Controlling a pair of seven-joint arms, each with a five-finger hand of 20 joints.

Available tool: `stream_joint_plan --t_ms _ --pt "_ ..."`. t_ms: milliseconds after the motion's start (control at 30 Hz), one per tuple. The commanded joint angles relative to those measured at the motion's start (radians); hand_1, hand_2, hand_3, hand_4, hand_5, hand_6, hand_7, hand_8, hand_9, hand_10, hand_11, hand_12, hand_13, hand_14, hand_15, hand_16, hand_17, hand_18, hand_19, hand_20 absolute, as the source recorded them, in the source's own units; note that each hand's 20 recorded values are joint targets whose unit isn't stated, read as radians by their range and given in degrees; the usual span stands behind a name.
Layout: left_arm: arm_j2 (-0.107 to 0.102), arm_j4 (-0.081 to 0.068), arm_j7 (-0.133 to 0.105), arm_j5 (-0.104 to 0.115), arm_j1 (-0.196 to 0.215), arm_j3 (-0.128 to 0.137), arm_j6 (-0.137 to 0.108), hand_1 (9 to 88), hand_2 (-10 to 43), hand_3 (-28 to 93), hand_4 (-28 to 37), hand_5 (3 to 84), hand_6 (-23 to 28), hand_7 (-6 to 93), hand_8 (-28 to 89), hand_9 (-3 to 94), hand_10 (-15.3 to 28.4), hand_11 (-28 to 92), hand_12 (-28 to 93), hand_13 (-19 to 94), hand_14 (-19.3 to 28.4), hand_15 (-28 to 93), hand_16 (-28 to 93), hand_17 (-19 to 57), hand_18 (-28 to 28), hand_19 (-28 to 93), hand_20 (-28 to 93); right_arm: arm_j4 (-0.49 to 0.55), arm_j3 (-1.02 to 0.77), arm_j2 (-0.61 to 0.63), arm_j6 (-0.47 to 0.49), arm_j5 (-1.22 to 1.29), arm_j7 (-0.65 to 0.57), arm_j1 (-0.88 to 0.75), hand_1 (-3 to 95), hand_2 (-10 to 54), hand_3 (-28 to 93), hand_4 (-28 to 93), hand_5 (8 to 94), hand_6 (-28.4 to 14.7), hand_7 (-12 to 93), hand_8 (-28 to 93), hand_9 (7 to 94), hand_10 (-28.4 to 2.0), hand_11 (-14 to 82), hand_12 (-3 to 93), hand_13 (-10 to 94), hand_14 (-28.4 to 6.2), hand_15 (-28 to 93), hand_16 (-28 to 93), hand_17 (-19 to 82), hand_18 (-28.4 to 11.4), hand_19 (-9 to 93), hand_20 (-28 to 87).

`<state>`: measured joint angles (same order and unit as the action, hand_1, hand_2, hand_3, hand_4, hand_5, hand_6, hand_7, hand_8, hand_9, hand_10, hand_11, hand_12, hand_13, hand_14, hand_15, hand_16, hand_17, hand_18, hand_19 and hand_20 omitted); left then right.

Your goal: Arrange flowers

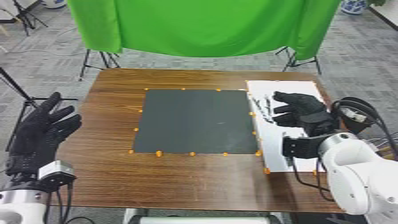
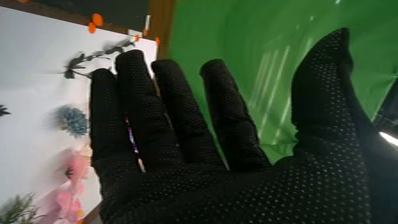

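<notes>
In the head view my right hand (image 1: 300, 111) is over the white sheet (image 1: 282, 134), right of the dark mat (image 1: 195, 122). A dark sprig (image 1: 265, 106) lies on the sheet beside its fingers. My left hand (image 1: 37, 137) stands open off the table's left side. In the right wrist view my right hand (image 2: 240, 192) has straight, spread fingers and holds nothing. Around it on the white surface are a dark leafy sprig (image 2: 99, 56), a blue flower (image 2: 74, 121), pink flowers (image 2: 69, 192) and a green sprig (image 2: 18, 209). The hand hides part of the sheet.
Orange markers dot the edges of the mat and sheet, which lie on the brown table (image 1: 178, 182). A green cloth (image 1: 209, 27) hangs beyond the far edge. Black cables (image 1: 360, 112) loop beside my right arm, off the table's right side.
</notes>
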<state>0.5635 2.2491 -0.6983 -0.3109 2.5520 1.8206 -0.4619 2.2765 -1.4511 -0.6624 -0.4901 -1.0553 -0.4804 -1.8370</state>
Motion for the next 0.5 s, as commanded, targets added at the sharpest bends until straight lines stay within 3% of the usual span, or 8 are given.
stream_joint_plan --t_ms 33,167,267,333,367,433,500 --pt "0.025 0.004 0.018 -0.018 -0.005 -0.002 0.01 29.0 5.3 63 -21.4 33.4 6.9 8.9 -7 30.7 18.5 26 12 20 25.4 51 -11 -2.8 28.4 55 2 0.001 0.013 0.005 0.006 -0.03 -0.011 0.025 24.7 4.1 80 -23 41.0 -7.8 29 -16 46.4 -19.4 16.2 13.9 39 -20.2 34 10 15 -22.7 55 10" --pt "0.037 0.007 0.029 -0.026 -0.013 -0.013 0.005 29.0 5.3 63 -21.4 33.5 7.0 8.9 -8 30.7 18.5 26 12 20 25.4 51 -10 -3.9 28.0 54 1 0.014 0.045 0.006 0.013 -0.202 -0.16 0.055 24.9 4.3 80 -23 41.4 -8.1 29 -16 48.1 -20.3 18.8 15.0 42 -20.0 41 12 17 -22.8 60 12" --pt "0.049 0.012 0.034 -0.03 -0.025 -0.049 -0.006 29.1 5.4 63 -21.3 33.5 7.0 9.0 -8 30.7 18.5 26 12 20 25.3 51 -10 -4.9 27.3 53 1 0.038 0.122 0.006 0.022 -0.464 -0.455 0.131 26.3 4.6 78 -22 45.2 -10.1 29 -15 52.1 -22.5 26.7 16.0 49 -19.7 54 9 26 -24.1 69 12" --pt "0.048 0.014 0.034 -0.034 -0.02 -0.064 0.005 29.4 5.7 63 -21.3 33.5 7.1 9.1 -8 30.8 18.5 26 12 20 25.3 52 -10 -5.0 27.3 54 1 0.037 0.174 0.014 0.06 -0.593 -0.541 0.168 28.2 3.9 76 -21 49.2 -11.9 27 -13 54.4 -24.1 30.5 15.9 51 -20.5 59 7 33 -23.2 77 3" --pt "0.037 0.015 0.021 -0.024 -0.013 -0.072 0.002 29.4 5.7 63 -21.3 33.6 7.1 9.1 -8 30.9 18.5 26 11 20 25.3 52 -10 -5.0 27.3 54 1 0.039 0.182 0.008 0.088 -0.617 -0.58 0.18 28.9 3.4 76 -20 50.9 -12.6 26 -13 55.4 -24.4 32.7 16.4 52 -20.6 61 7 36 -22.3 80 -1" --pt "0.046 0.015 0.026 -0.021 -0.006 -0.074 0.002 29.4 5.8 63 -21.3 33.7 7.2 9.0 -8 30.9 18.5 26 11 20 25.3 52 -10 -5.1 27.3 54 1 0.044 0.177 -0.004 0.158 -0.631 -0.625 0.187 31.1 2.3 74 -20 54.6 -13.3 26 -12 59.1 -24.5 35.6 17.1 57 -20.0 63 8 45 -19.3 89 -17" --pt "0.039 0.017 -0.012 0.005 0.013 -0.071 -0.018 29.5 5.9 63 -21.2 33.7 7.3 9.1 -8 30.9 18.6 26 11 20 25.3 52 -10 -5.6 26.8 53 2 0.045 0.186 -0.013 0.219 -0.665 -0.662 0.195 33.5 1.1 73 -19 58.3 -14.2 24 -11 62.8 -24.8 37.2 17.5 62 -19.9 63 8 52 -17.6 92 -25"
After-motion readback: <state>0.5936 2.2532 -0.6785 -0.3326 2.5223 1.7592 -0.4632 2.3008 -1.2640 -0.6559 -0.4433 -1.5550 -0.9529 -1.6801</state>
